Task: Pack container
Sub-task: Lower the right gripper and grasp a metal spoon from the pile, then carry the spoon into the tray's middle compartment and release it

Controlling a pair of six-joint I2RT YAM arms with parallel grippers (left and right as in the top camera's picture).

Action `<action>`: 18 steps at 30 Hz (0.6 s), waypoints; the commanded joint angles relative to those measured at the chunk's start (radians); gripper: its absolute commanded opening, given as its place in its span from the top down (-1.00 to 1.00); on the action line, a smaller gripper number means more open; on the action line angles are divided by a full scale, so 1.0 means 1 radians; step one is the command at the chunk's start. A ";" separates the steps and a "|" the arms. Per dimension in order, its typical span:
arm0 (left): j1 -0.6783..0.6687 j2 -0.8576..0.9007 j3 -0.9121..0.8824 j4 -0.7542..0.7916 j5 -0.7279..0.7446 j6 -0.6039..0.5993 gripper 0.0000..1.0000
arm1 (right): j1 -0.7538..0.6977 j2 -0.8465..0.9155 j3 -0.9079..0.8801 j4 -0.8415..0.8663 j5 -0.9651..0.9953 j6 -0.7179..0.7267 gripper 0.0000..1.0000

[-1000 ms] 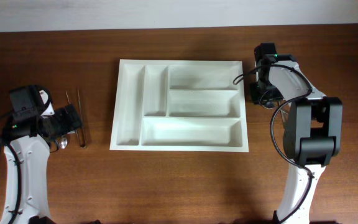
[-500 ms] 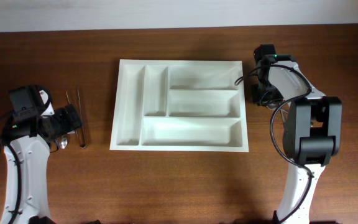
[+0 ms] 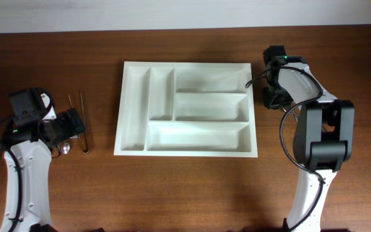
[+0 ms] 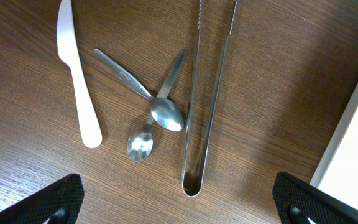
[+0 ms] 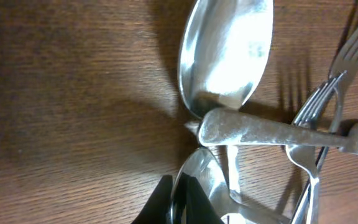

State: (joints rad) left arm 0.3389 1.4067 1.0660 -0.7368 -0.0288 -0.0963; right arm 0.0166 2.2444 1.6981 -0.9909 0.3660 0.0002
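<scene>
White rectangular five-compartment plastic cutlery tray (image 3: 185, 145): table centre. Right gripper (image 3: 266, 98): just off tray's right edge, clenched among steel spoons (image 5: 229, 56). Left gripper (image 3: 73, 124): released, well left.

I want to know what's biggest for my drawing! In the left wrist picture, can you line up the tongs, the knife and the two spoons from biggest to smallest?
1. The tongs: longest, even though the top edge cuts them off.
2. The knife: shorter.
3. The two spoons: smallest. They look alike, so they tie.
</scene>
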 commanded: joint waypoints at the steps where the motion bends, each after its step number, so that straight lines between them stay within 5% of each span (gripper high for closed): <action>1: 0.005 0.004 0.021 0.005 0.014 0.012 -0.98 | 0.023 0.008 0.006 -0.001 0.040 0.016 0.88; 18: 0.005 0.004 0.021 0.005 0.014 0.012 -0.99 | 0.062 0.007 0.006 -0.057 0.150 0.020 0.92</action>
State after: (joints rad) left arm 0.3389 1.4067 1.0660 -0.7368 -0.0288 -0.0963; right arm 0.0750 2.2448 1.6981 -1.0367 0.4530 0.0036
